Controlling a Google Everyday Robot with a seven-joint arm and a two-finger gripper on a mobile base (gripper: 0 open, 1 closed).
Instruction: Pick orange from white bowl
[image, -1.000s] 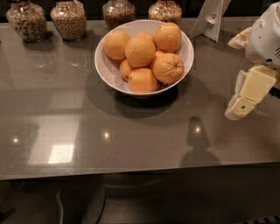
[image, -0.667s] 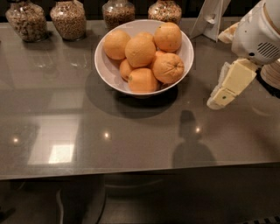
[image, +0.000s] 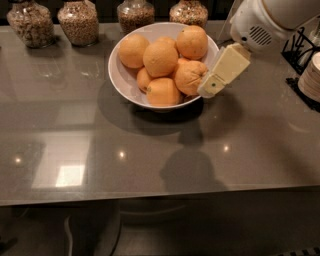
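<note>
The white bowl (image: 122, 80) stands on the grey table near the back and holds several oranges. The orange (image: 188, 76) with the puckered stem dimple lies at the bowl's right side, against the rim. My gripper (image: 212, 85) reaches in from the upper right, its cream finger lying over the bowl's right rim, right beside that orange. The finger covers part of the rim.
Several glass jars of grain (image: 78, 21) line the table's back edge behind the bowl. A black wire rack (image: 301, 45) and a stack of white plates (image: 311, 76) stand at the right edge. The table's front edge runs along the bottom.
My gripper has moved left and toward the bowl, from out over the table at the right to the bowl's right rim. The bowl and oranges have not moved.
</note>
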